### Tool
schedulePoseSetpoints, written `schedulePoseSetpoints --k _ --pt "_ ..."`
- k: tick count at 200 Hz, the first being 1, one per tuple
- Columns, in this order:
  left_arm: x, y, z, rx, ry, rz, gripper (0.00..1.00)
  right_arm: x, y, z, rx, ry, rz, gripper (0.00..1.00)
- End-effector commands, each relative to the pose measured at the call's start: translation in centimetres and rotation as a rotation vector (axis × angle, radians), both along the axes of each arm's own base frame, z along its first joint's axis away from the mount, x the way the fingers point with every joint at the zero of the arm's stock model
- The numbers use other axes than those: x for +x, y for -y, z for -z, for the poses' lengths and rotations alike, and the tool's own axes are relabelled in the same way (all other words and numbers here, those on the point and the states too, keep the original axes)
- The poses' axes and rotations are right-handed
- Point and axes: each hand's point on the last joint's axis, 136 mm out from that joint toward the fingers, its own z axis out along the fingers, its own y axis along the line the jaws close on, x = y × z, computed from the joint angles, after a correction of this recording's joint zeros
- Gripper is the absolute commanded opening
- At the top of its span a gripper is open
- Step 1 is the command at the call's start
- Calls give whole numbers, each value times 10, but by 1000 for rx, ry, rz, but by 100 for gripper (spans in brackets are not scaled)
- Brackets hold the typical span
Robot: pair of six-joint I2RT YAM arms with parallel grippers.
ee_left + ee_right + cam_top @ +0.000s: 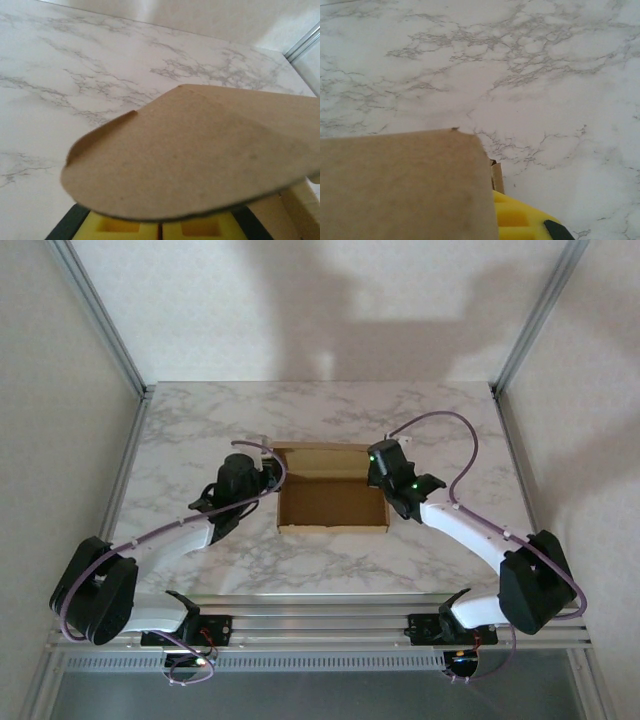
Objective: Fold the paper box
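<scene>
The paper box (332,503) is brown cardboard lying at the table's middle as an open tray, with its back panel (322,459) raised. My left gripper (270,476) is at the box's back left corner and my right gripper (379,472) at its back right corner. In the left wrist view a rounded cardboard flap (200,155) lies across the fingertips, and the yellow pads (125,227) below it meet, shut. A flat cardboard panel (405,185) in the right wrist view covers most of that gripper; one yellow finger (515,220) shows beside it. Nothing visible sits between either pair of jaws.
The white marble table (200,420) stretches bare around the box. Metal frame posts (100,320) stand at the back corners, beside pale walls. An aluminium rail (320,625) at the near edge carries both arm bases.
</scene>
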Motion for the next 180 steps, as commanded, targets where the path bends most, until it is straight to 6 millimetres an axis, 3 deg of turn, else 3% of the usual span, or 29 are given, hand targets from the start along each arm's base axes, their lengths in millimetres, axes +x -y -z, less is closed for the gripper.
schedulePoseSetpoints --k 1,47,123,180 --pt "-14 34 -30 -119 91 85 9 -2 -8 0 44 45 -32 0" --pt "-28 41 -16 -87 89 81 10 -18 0 16 75 75 -55 0" --pt "-55 32 7 -93 97 75 12 -41 7 31 104 90 -107 1" --pt "-65 40 19 -123 80 68 12 -48 8 42 122 66 -106 1"
